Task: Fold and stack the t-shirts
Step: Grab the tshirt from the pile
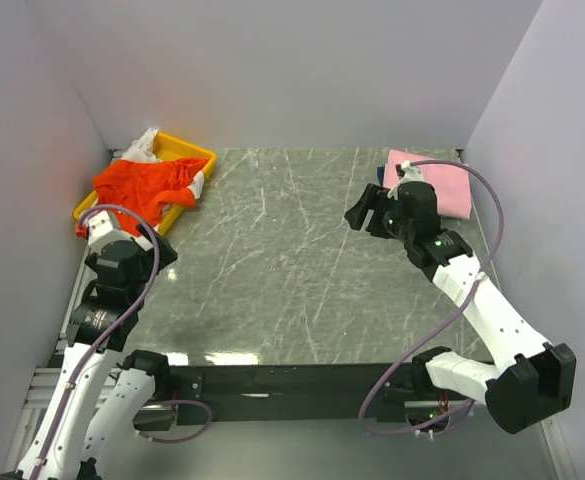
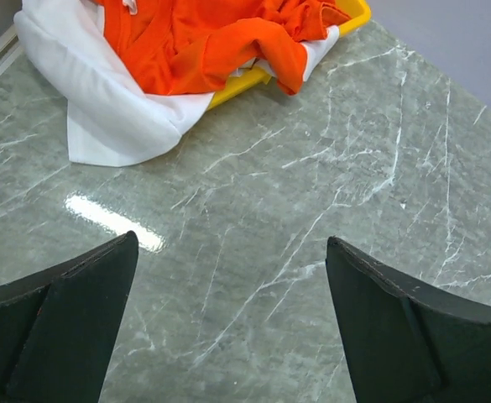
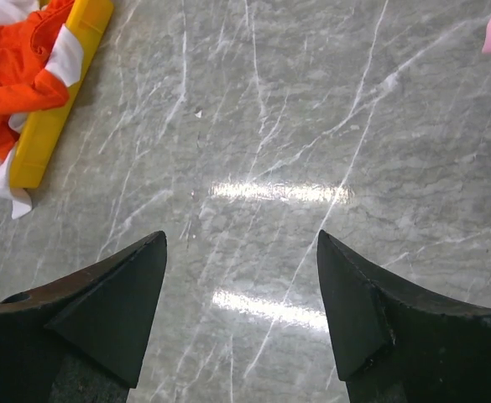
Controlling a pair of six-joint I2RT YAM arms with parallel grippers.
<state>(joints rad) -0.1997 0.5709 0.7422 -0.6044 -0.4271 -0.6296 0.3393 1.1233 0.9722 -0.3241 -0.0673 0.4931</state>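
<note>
The grey marbled table (image 1: 272,285) filled the overhead view, with the left arm (image 1: 82,370) rising along its left edge and the right arm (image 1: 482,310) reaching up its right side toward the far corner. The orange-red shirt (image 1: 142,190) lay crumpled in the far-left corner, heaped over the yellow tray (image 1: 194,153) and spilling past its near rim. The pink shirt (image 1: 447,190) lay flat in the far-right corner, folded into a neat rectangle just beyond the right wrist. The white shirt (image 2: 102,109) sat beneath the orange one, one part hanging out of the tray onto the tabletop and a bit poking up at the tray's far end. A sliver of the dark blue shirt (image 1: 383,175) showed at the pink shirt's left edge, mostly hidden. The left gripper (image 2: 228,315) hung over bare table close to the tray, its fingers spread wide with nothing between them. The right gripper (image 3: 241,306) pointed left across the table, its fingers likewise parted and holding nothing.
</note>
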